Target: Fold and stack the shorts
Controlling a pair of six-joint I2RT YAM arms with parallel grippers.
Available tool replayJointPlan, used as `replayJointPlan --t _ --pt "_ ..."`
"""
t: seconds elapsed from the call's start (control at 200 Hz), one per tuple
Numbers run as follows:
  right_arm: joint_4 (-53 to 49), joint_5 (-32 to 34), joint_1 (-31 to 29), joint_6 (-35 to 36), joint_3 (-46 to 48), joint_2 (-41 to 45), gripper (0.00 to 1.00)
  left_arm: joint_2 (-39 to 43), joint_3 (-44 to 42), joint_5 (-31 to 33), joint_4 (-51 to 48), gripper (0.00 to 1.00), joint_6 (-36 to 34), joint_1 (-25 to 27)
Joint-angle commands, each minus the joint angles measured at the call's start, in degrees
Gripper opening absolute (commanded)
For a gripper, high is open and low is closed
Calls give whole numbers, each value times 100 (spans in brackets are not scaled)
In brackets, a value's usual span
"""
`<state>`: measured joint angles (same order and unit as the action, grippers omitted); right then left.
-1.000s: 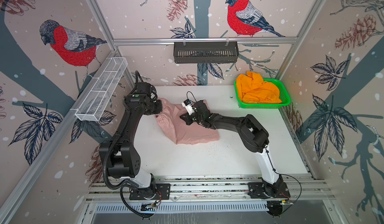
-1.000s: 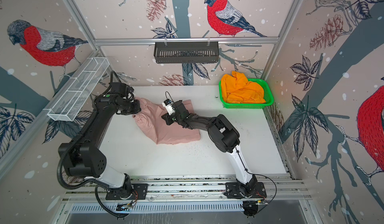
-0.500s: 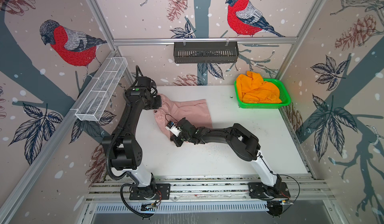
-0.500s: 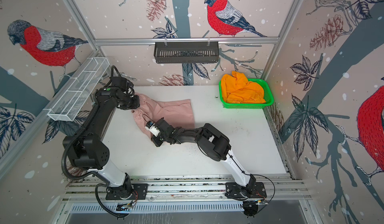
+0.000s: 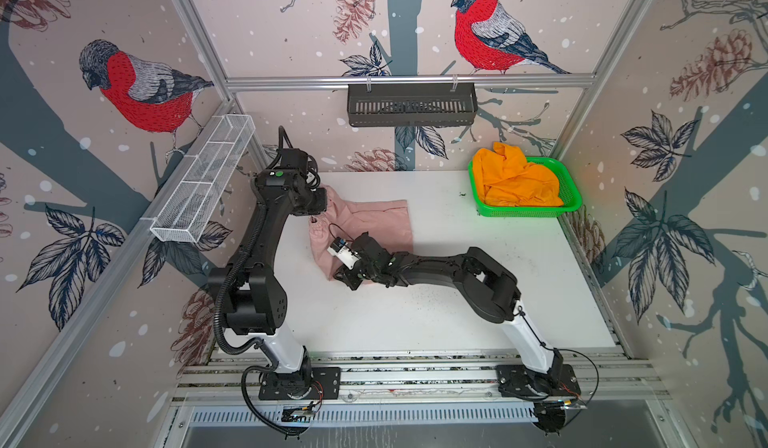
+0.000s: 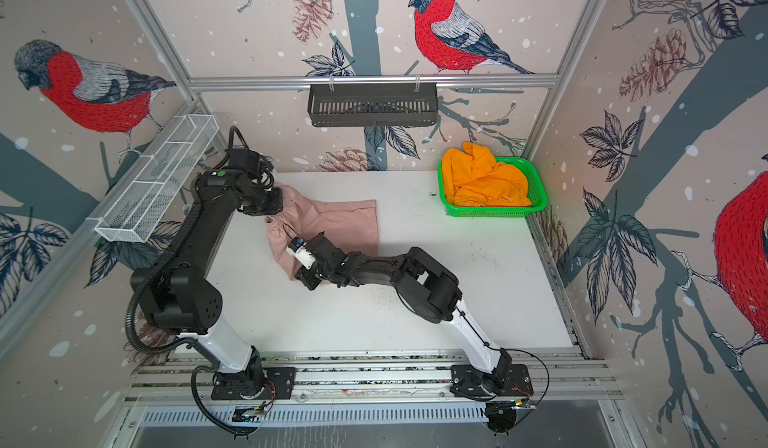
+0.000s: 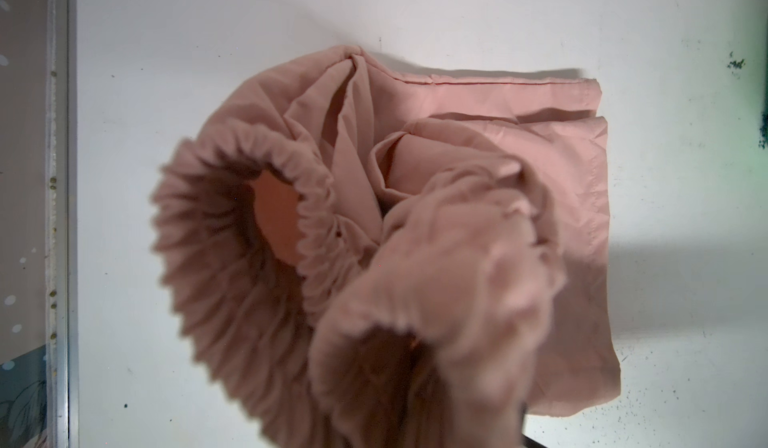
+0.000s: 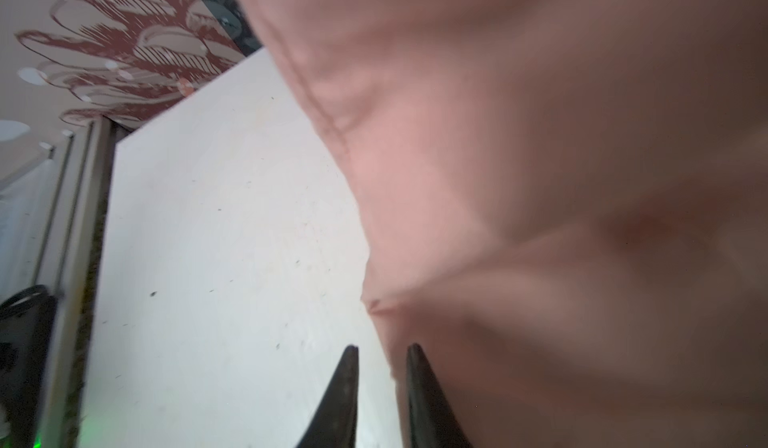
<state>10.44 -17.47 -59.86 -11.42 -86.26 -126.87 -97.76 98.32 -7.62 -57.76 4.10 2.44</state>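
Pink shorts (image 5: 374, 221) are noted on the tabletop (image 5: 467, 323), toward the back left. The legs are laid flat to the right and the waistband end is bunched. Orange shorts (image 5: 515, 179) are heaped in the green basket (image 5: 523, 212) at the back right corner, well apart from both arms.

Left claw (image 5: 321, 211): its fingers are hidden behind cloth in the left wrist view. It is taken as closed on the gathered waistband (image 7: 199, 233), which is raised toward the camera. Only the leg end of the pink shorts (image 7: 478, 100) lies flat on the tabletop.

Right claw (image 5: 347, 278): it is set low at the near edge of the pink shorts. In the right wrist view the right claw (image 8: 383, 348) is seen with its fingertips (image 8: 350, 367) parted by a narrow gap. The blurred hem of the pink shorts (image 8: 540, 175) runs just beside one tip, and nothing is seen pinched between them. Contact between the tips and the tabletop cannot be judged.
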Motion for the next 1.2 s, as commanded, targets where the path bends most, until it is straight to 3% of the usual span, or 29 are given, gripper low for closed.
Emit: replayJointPlan --t 0.0,0.19,0.37,0.555,0.87,1.196 --pt "782 148 232 -161 1210 862 29 -7 56 7 -203 0 -20 202" --pt "733 900 586 -225 3295 2334 14 36 -12 62 -171 0 176 509" --pt "689 1143 659 -442 4197 2669 5 72 -191 50 45 0 405 859" --pt "843 1126 537 -607 4363 2547 3 31 -219 69 225 0 640 1147" --pt "839 1097 379 -571 4274 2333 3 78 -874 -587 1404 0 1278 1800" --pt "864 1071 315 -529 4276 2307 5 -587 -1076 -671 1720 0 1218 2454"
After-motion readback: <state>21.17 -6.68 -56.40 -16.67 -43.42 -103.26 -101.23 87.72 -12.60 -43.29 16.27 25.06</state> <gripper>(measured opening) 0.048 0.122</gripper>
